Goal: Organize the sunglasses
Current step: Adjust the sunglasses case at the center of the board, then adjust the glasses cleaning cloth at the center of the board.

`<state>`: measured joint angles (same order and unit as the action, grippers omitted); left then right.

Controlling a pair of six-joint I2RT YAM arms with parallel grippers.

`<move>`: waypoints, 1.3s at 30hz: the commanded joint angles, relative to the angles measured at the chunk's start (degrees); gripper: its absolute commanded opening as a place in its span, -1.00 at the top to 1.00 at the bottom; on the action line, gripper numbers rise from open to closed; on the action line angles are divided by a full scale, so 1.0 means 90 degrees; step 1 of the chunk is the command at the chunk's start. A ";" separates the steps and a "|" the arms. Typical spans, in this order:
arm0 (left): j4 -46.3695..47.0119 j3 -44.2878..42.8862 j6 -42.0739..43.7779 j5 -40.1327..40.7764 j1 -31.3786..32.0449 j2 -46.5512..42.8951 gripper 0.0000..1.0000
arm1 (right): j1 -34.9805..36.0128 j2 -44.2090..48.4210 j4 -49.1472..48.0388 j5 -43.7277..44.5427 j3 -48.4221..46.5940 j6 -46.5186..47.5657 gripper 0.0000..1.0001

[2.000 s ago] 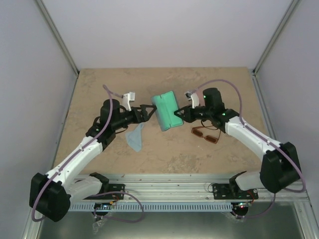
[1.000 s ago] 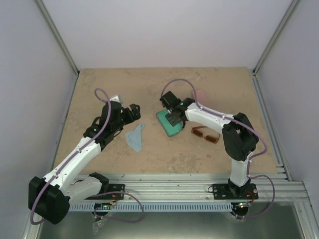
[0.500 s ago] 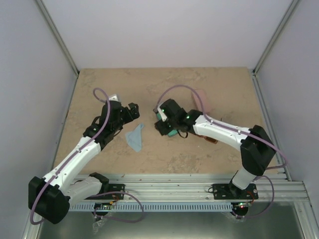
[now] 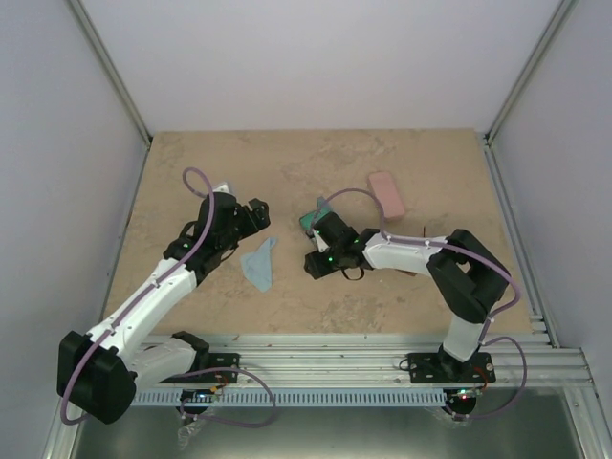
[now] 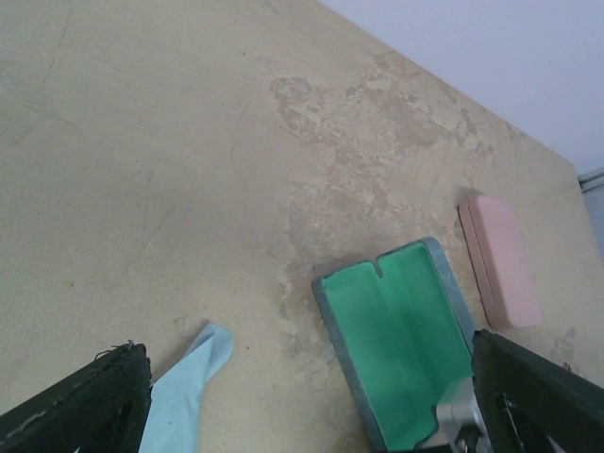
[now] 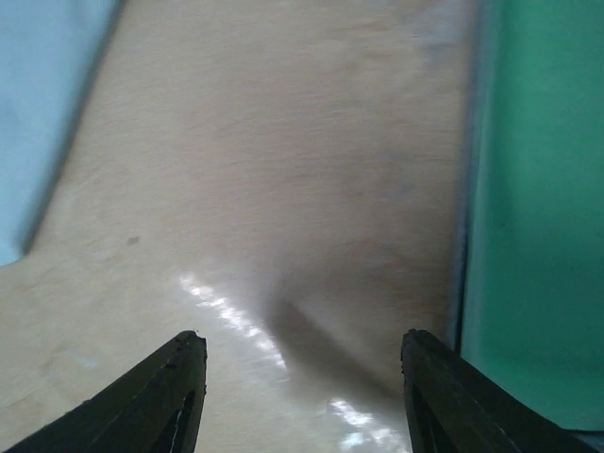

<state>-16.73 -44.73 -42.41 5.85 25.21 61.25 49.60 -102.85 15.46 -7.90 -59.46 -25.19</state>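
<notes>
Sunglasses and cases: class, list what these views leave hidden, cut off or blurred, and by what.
Sunglasses: only a sliver of one pair shows in any view; top view, the right arm covers the rest.
Green case: top view, mostly under the right gripper; left wrist view, near end cut off.
Right wrist view: blurred; cloth cropped.
</notes>
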 commanded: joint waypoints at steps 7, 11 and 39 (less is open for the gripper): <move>0.0066 -0.0124 0.0057 -0.0274 -0.0030 0.0134 -0.86 | -0.0684 -0.0060 0.0090 0.1388 0.0216 -0.0248 -0.12; 0.0129 -0.0034 -0.0029 -0.0253 -0.0028 0.0192 -0.86 | -0.0836 -0.0114 -0.0031 0.1432 0.0201 -0.0262 -0.05; -0.0049 0.1229 -0.1194 -0.0718 -0.1345 0.0211 -0.16 | 0.1213 -0.1356 0.0725 0.1149 -0.2064 0.0711 -0.08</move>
<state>-18.04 -35.33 -52.34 3.07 15.44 62.76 57.76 -109.62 16.36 1.26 -72.23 -23.70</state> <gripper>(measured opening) 0.626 0.544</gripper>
